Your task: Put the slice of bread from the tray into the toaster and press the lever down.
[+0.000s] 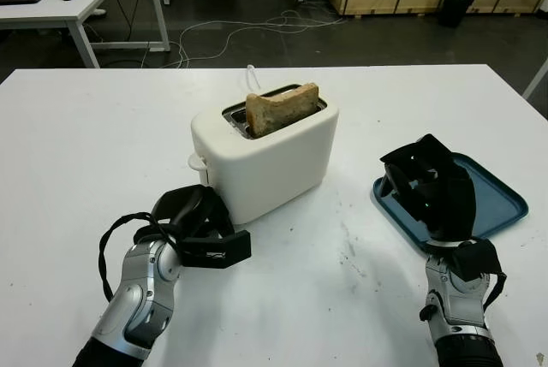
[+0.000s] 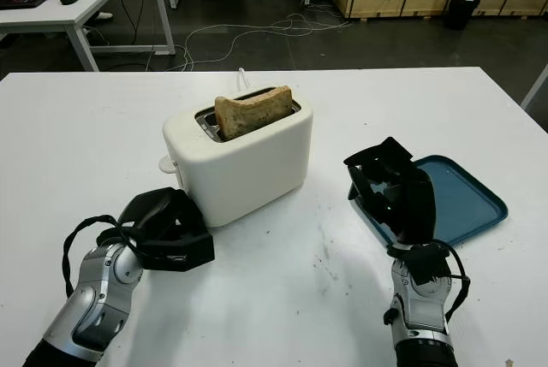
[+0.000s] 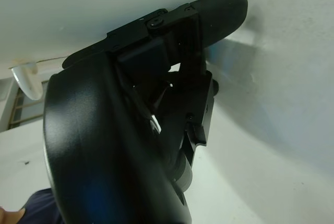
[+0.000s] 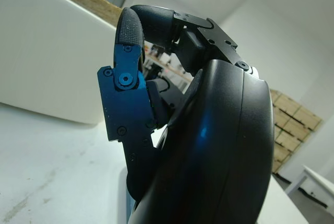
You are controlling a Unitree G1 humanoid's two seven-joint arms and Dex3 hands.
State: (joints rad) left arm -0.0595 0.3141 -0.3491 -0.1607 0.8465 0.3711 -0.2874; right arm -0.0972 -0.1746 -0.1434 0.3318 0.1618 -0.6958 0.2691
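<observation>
Bread (image 1: 281, 109) upright in toaster (image 1: 265, 155) slot, well apart from both hands. L hand (image 1: 199, 226) fingers curled, holding nothing, just below lever (image 1: 198, 162). R hand (image 1: 428, 189) fingers curled, holding nothing, over tray (image 1: 495, 202).

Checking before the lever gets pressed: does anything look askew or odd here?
The bread sits tilted in the toaster slot, standing well above the top. The tray is bare. Nothing looks spilled or damaged.

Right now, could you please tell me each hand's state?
Left hand: curled shut, holding nothing, beside the toaster.
Right hand: curled shut, holding nothing, over the tray.
</observation>
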